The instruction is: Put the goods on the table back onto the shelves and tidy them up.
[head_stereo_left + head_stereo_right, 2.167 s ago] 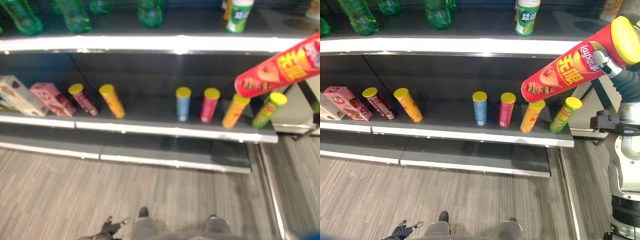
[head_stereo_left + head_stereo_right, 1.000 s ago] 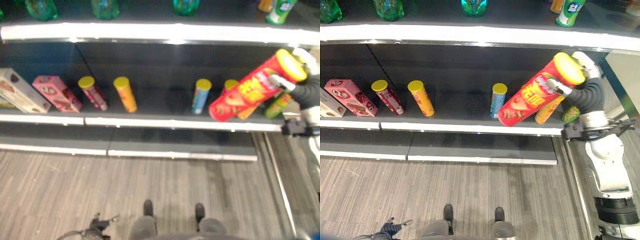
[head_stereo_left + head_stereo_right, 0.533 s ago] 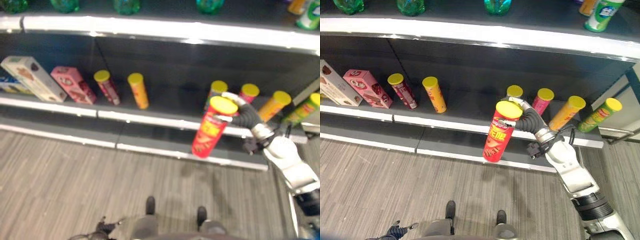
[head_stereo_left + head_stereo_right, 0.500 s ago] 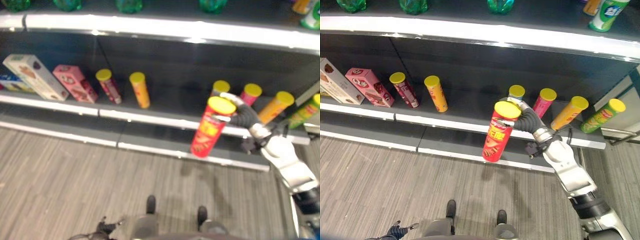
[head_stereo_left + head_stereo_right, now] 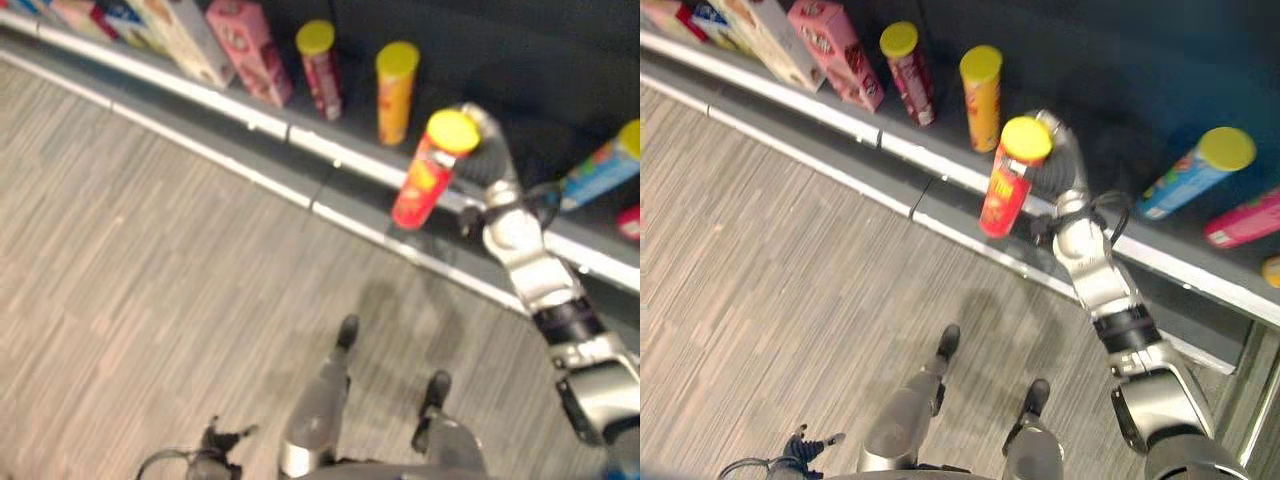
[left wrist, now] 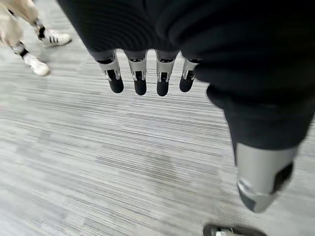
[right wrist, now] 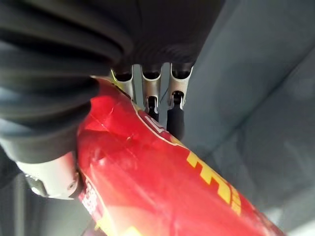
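Observation:
A tall red chip can (image 5: 1006,188) with a yellow lid hangs nearly upright in front of the middle shelf's edge (image 5: 840,117). It is between an orange can (image 5: 982,95) and a blue can (image 5: 1193,172). My right hand (image 5: 1056,158) is shut on the red can near its lid. In the right wrist view the fingers (image 7: 175,114) curl round the red can (image 7: 162,196). My left hand (image 6: 197,44) hangs low over the floor with relaxed, straight fingers (image 6: 140,81) and holds nothing.
On the shelf stand a maroon can (image 5: 908,68), a pink box (image 5: 835,50), pale boxes (image 5: 760,30) and a pink can (image 5: 1245,215). A lower grey ledge (image 5: 940,215) runs below the shelf. A person's white shoes (image 6: 42,42) stand on the grey floor.
The whole picture has swung, so the camera moved. My right hand has carried the red can leftward from in front of the blue can toward the orange can.

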### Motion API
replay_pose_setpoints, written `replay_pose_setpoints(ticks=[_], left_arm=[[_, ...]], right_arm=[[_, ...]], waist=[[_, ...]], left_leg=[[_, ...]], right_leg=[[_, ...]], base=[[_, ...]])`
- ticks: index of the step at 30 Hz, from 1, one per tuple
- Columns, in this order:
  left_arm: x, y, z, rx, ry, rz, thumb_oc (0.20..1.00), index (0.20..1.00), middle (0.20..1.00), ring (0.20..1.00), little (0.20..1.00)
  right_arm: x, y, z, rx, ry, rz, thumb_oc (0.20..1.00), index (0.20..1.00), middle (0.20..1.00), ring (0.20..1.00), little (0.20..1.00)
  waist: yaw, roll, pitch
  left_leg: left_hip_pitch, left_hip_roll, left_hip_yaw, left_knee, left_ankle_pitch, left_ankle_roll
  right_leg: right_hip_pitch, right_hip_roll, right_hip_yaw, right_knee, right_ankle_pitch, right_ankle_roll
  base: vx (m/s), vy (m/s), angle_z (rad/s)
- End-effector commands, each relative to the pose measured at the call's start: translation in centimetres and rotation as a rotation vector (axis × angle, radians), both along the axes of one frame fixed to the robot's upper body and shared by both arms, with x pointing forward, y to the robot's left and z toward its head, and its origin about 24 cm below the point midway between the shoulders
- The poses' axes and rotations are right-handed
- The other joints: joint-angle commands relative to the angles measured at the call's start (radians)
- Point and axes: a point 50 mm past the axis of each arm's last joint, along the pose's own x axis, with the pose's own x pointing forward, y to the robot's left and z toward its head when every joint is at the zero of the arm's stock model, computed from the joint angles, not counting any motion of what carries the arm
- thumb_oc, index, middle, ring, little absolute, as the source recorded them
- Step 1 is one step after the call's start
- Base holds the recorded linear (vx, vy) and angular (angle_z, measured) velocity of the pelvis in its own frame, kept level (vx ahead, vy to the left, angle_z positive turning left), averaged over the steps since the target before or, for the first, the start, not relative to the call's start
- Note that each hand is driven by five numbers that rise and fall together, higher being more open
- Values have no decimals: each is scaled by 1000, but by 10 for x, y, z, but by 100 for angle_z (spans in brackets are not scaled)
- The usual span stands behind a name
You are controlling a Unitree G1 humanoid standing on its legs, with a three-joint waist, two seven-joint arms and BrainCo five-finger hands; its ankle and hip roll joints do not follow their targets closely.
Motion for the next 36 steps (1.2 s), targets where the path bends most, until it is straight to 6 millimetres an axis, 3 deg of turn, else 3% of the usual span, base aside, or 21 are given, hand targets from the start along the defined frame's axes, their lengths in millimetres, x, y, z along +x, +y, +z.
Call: replay_pose_setpoints(ticks=[1, 11, 23, 30, 36], left_arm=[[16, 22, 13, 90, -62, -10, 1000, 1000, 1000, 1000, 1000], [39, 7, 18, 99, -138, -76, 1000, 1000, 1000, 1000, 1000], [59, -7, 28, 81, -238, -154, 1000, 1000, 1000, 1000, 1000], [72, -19, 35, 61, -303, -202, 1000, 1000, 1000, 1000, 1000], [88, -36, 37, 57, -324, -222, 1000, 1000, 1000, 1000, 1000]], right_arm=[[-11, -12, 61, -13, -285, -117, 200, 200, 200, 200, 200], [-19, -53, 83, -143, -425, -428, 200, 200, 200, 200, 200], [-23, -77, 106, -174, -492, -593, 200, 200, 200, 200, 200], [-20, -79, 106, -135, -485, -601, 200, 200, 200, 200, 200], [-14, -69, 99, -23, -483, -573, 200, 200, 200, 200, 200]], waist=[[11, -22, -14], [6, 0, 33], [5, 27, 44], [6, 34, 45], [-3, 24, 41]], left_leg=[[-45, 34, 1, 96, -143, -31], [-90, 25, 11, 74, -124, -33], [-123, 21, 19, 49, -104, -32], [-123, 19, 21, 41, -107, -30], [-124, 20, 16, 42, -111, -28]], right_leg=[[-110, -80, 69, 136, -92, -4], [-160, -87, 80, 135, -84, 2], [-206, -86, 92, 106, -56, 15], [-209, -83, 95, 97, -54, 18], [-203, -79, 98, 82, -53, 18]], base=[[-4, -16, 33], [-6, -4, 5], [-12, 4, -1], [0, 0, 0], [0, 0, 0]])
